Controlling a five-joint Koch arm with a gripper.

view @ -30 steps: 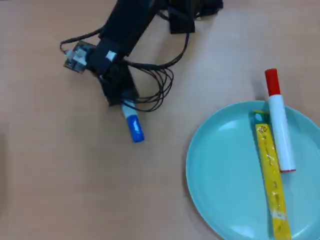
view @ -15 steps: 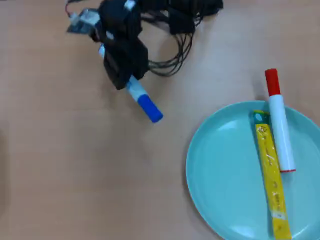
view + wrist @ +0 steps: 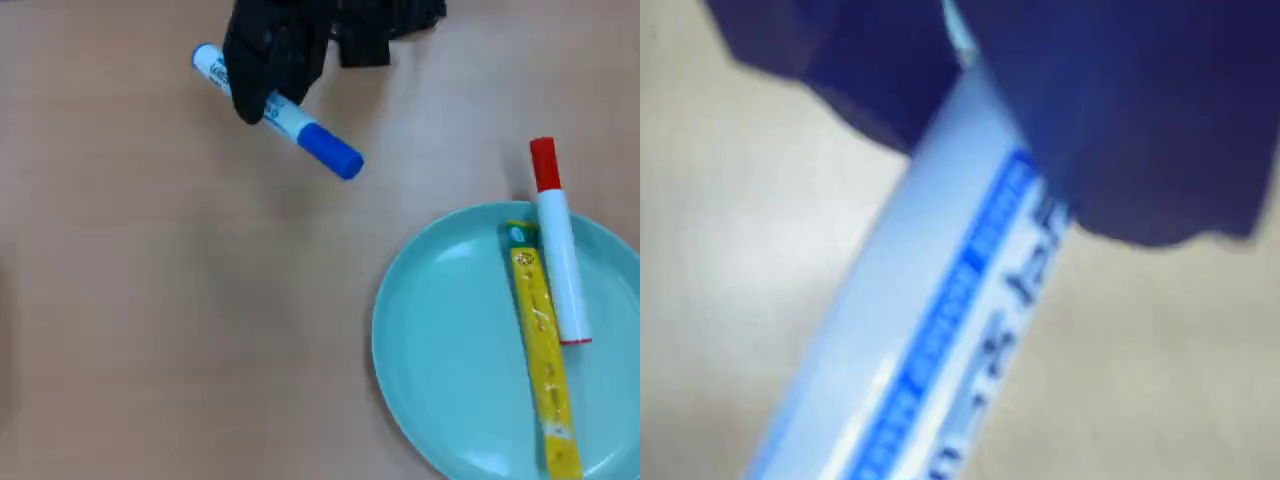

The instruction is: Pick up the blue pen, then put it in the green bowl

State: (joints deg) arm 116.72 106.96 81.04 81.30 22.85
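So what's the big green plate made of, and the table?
The green bowl looks like glossy plastic or glazed ceramic: smooth, with bright light glints; I can't tell which. The table looks like pale wood or wood-look laminate, with faint grain and a matte surface.

Black fingers point(image 3: 262, 75) over a white-barrelled blue pen point(image 3: 300, 128) with a bright blue cap, blue end and blue printing along its side. Pale wood-tone tabletop point(image 3: 150, 300). Glossy light teal-green bowl point(image 3: 440, 350), a white marker point(image 3: 560, 250) capped red, a yellow stick point(image 3: 545, 370) with a green tip.
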